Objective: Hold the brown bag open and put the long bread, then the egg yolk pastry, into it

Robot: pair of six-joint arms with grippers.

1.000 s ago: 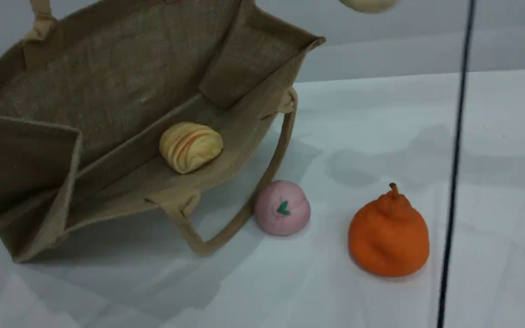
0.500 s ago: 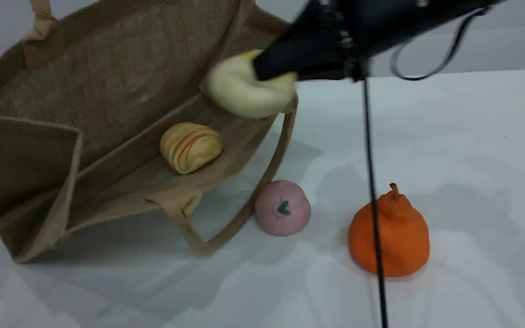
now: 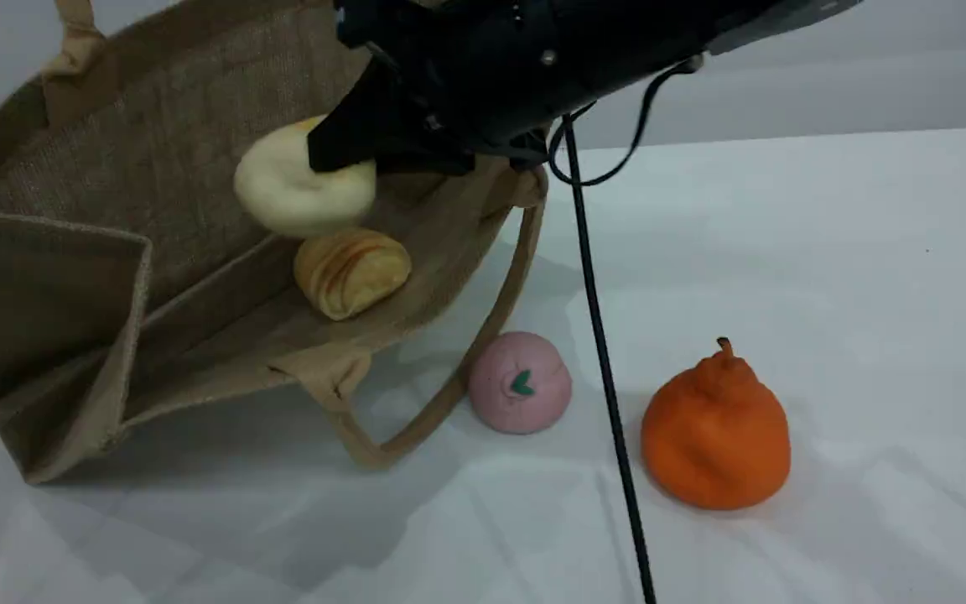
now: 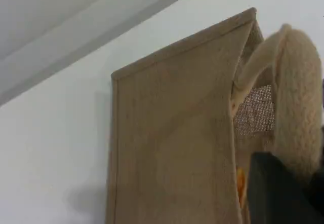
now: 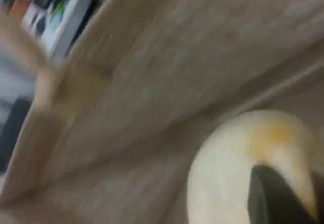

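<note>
Where the table (image 3: 869, 294) ends behind the brown bag (image 3: 156, 168), grey wall (image 3: 827, 75) rises.

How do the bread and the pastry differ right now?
The pastry is round and cream-white; the bread is oblong and golden with orange stripes. The pastry is held up by the right hand; the bread lies loose on the inner wall of the bag. In the scene view the pastry looks slightly larger. Both are inside the open bag.

A glossy white table (image 3: 869, 277) meets a plain pale grey wall (image 3: 827, 75) under soft, diffuse light.
</note>
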